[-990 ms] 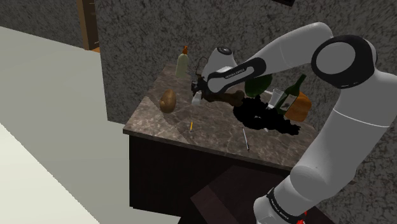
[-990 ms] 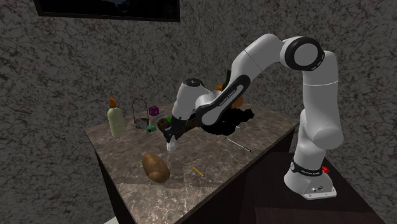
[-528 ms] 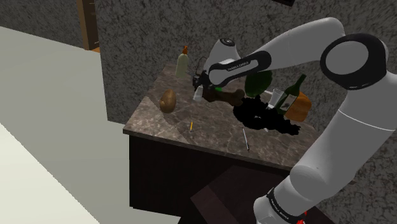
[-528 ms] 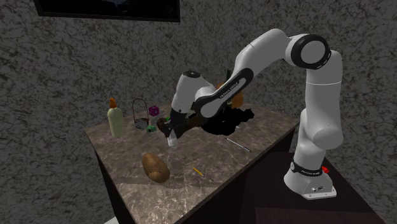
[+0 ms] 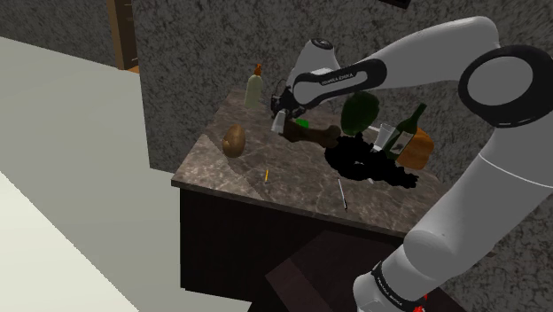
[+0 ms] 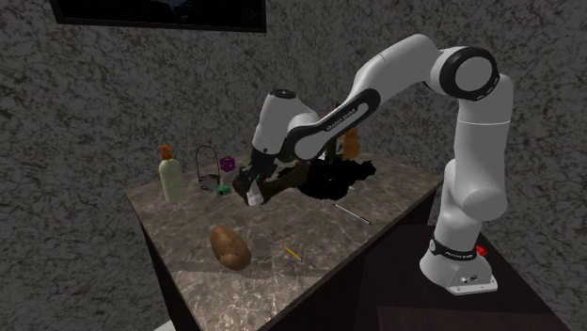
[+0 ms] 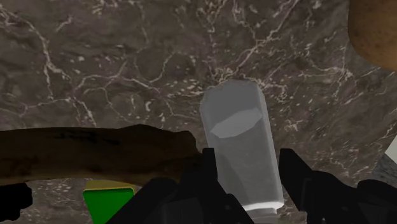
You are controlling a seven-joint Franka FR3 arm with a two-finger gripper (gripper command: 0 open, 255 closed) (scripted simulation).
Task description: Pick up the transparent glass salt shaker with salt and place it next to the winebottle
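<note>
Step in hand: carry. The gripper [image 7: 248,170] is clamped on the salt shaker [image 7: 238,133]. Both black fingers [image 7: 294,177] press its clear, greyish sides. The shaker hangs above the marble countertop [image 7: 127,63], toward the wall side, just beside one end of a brown log-shaped object [image 5: 315,135]. Pick judged done; placing not yet done.

Next move, as you should plan it: travel toward the shoulder view's right to the winebottle [image 5: 406,128], which is well apart from the shaker. Between them lie the log, a dark green rounded object [image 5: 359,111] and a ragged black heap [image 5: 368,166]. Keep height until you are past these. Then lower the shaker upright onto bare marble just beside the bottle, and only then spread the fingers. Judged risk: a smooth body set down tilted may tip or slide.

Hard to make out:
- The bottle's base is covered by the black heap and an orange object [image 5: 422,149], so you cannot tell how much free top lies beside it.
- What the black heap is: cannot tell.
- In the wrist view the shaker's gripped end is cut off behind the fingers, and no salt level reads through its wall.
- A green block [image 7: 108,200] is partly covered by the log and the hand.
</note>
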